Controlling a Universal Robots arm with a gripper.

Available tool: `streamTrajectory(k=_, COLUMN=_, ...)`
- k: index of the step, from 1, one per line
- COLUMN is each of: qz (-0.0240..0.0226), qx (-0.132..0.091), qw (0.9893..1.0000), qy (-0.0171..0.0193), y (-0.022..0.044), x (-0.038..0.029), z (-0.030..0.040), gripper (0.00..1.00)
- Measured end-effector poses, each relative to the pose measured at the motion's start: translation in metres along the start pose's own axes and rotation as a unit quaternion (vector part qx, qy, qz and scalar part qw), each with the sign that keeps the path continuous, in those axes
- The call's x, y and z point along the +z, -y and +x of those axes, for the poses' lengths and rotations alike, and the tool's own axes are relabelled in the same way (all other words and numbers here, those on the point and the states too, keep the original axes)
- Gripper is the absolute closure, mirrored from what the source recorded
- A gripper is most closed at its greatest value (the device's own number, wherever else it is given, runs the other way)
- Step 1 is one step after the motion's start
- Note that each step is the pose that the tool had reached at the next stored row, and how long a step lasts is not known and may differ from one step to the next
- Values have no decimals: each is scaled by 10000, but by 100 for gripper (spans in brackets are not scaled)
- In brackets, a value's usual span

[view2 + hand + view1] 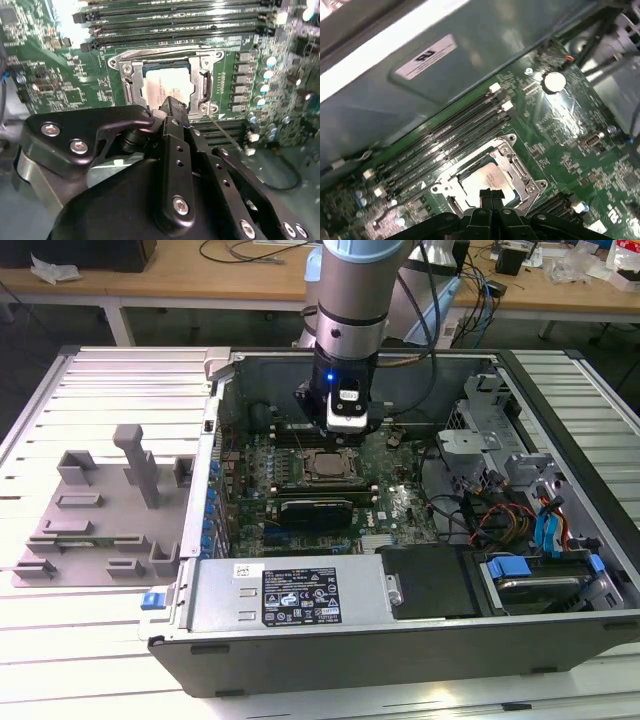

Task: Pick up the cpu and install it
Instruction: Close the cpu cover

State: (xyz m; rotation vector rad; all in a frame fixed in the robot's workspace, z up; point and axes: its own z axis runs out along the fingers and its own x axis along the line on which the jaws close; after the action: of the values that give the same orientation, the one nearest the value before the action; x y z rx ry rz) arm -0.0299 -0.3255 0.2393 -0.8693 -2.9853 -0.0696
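Now | cpu (487, 181) seated in socket (520, 172) | fingers (485, 196) pressed together, empty, just above

One robot arm (355, 300), one open computer case (400, 640), one green motherboard (400, 505), one silver chip (167, 85) in one socket (206, 75), and one grey plastic fixture (100, 510) sat on one bench (60, 640).

My arm (352, 300) comes straight down, wrist vertical, with the gripper (346, 426) low beneath it. In the first wrist view I see the fingers (486, 196) pressed together, tips side by side.
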Motion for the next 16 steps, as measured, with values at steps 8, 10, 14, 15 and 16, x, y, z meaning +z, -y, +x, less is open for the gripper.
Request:
streamTrajectory(k=8, qz=51, qx=-1200, qw=9928, qy=-41, y=0, x=4, z=0, gripper=89)
streamTrajectory(k=10, qz=63, qx=-1474, qw=9890, qy=-50, y=0, x=5, z=0, gripper=89)
streamTrajectory(k=14, qz=83, qx=-1936, qw=9810, qy=-66, y=0, x=8, z=0, gripper=89)
streamTrajectory(k=15, qz=95, qx=-2223, qw=9749, qy=-76, y=0, x=10, z=-1, gripper=89)
streamTrajectory(k=16, qz=103, qx=-2395, qw=9708, qy=-82, y=0, x=12, z=-1, gripper=89)
